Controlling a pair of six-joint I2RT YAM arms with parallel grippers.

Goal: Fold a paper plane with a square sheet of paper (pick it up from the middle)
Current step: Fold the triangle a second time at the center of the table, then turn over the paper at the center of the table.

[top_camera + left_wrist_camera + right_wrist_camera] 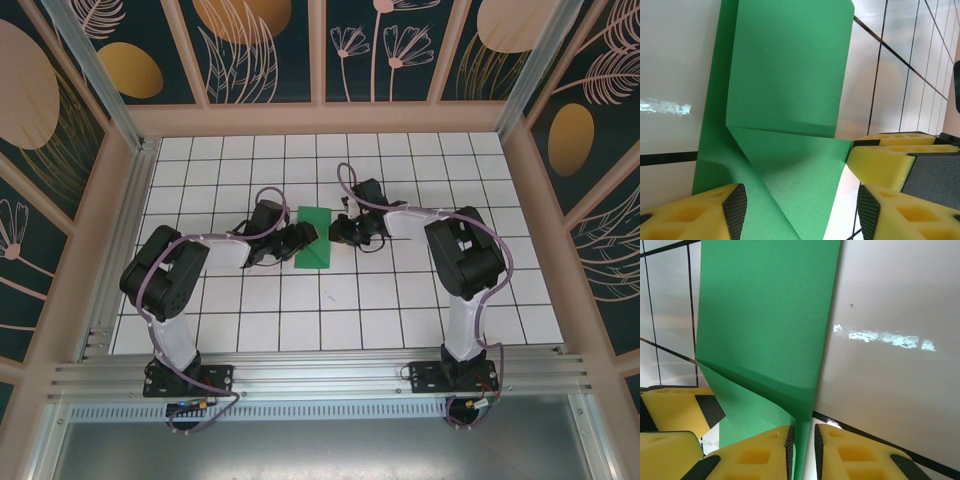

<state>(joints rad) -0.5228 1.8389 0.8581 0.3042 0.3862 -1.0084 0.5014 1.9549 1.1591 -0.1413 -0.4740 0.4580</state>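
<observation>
The square sheet of paper (pixel 315 228) is green, folded into a narrow strip with one corner turned in as a triangle, and lies mid-table between both grippers. My left gripper (pixel 299 241) sits at the paper's left edge. In the left wrist view its jaws stand wide apart, open (pixel 801 215), over the triangular flap (pixel 805 170). My right gripper (pixel 338 232) is at the right edge. In the right wrist view the two yellow fingers (pixel 757 455) nearly meet, closing (pixel 804 452) on a raised edge of the paper (pixel 765 315).
The table (pixel 400 300) is white tile with a black grid, walled by a wooden frame (pixel 520 200). An aluminium rail (pixel 320 375) runs along the near edge by both arm bases. A small dark mark (pixel 326 296) lies on the tiles in front of the paper.
</observation>
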